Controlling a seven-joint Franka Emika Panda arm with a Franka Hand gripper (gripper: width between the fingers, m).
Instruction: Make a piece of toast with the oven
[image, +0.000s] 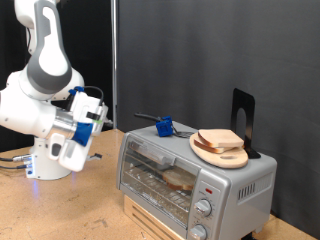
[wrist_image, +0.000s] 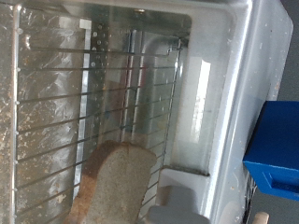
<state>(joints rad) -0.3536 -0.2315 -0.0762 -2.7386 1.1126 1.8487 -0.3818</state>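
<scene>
Close ahead of the pincer (image: 92, 118), w/ its jaws wide open, stands the oven (image: 190, 172), door shut. Toast (image: 180, 181) lies inside on wire rack (wrist_image: 84, 103). Farther, wooden plate (image: 220, 150) w/ bread on oven top.

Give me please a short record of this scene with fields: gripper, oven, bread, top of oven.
gripper: hangs apart from the oven, at the exterior view's left
oven: silver toaster oven, glass door shut, two knobs
bread: one slice on the wire rack inside
top of oven: wooden plate with two bread slices, blue object, black stand
</scene>
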